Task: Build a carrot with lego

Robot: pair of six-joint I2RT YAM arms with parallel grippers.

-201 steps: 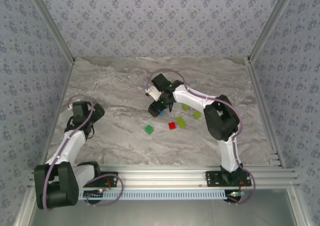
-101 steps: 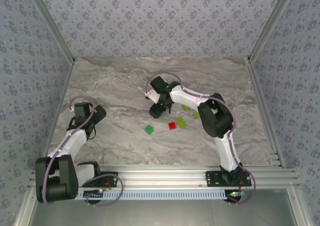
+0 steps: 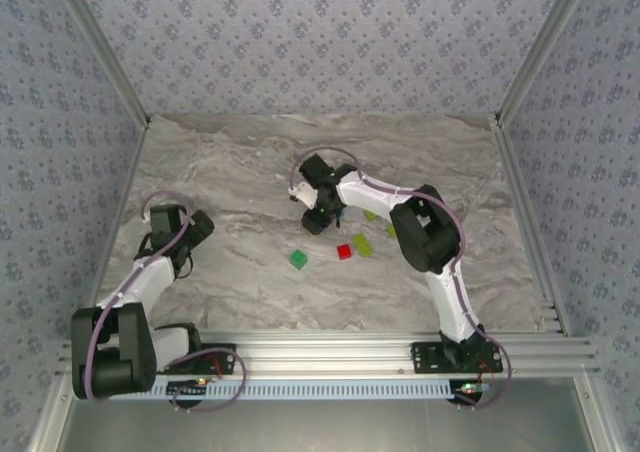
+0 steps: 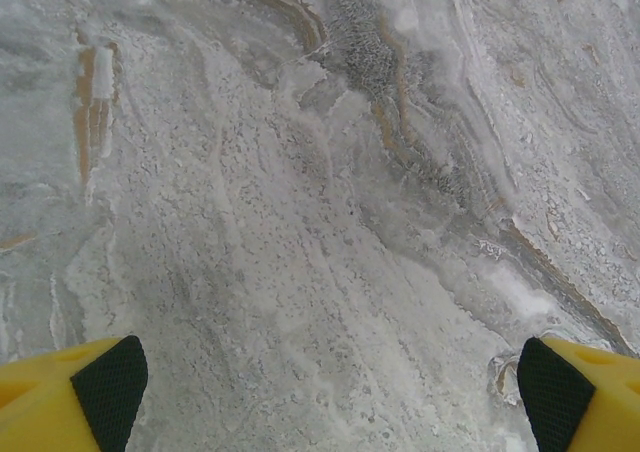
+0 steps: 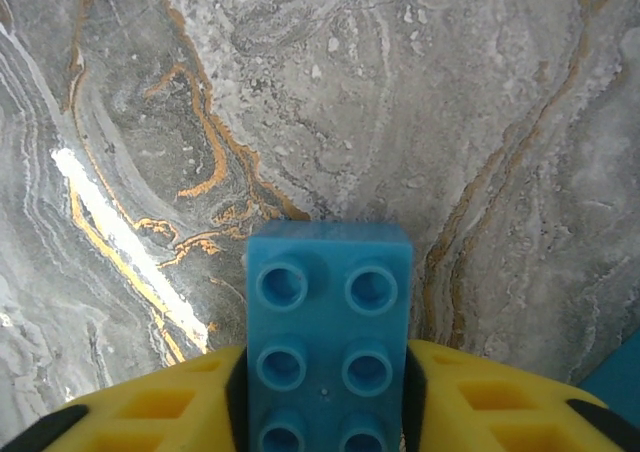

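Right fingers (image 3: 318,218): closed on the two flat sides of a blue brick (image 5: 328,332), bumps facing up, low over the table (image 3: 230,162)
Why held so: I think the side squeeze keeps the bumps free, so it can join another brick
Second blue brick (image 5: 617,396): just beside the right fingers, only a corner peeks in
Loose lego: red brick (image 3: 344,251), green brick (image 3: 298,259) and yellow-green bricks (image 3: 362,244) lie near the right fingers
Left fingers (image 3: 188,238): spread wide, nothing between them, well apart from the bricks, maybe waiting to help
Carrot: not built yet, the pieces look unjoined
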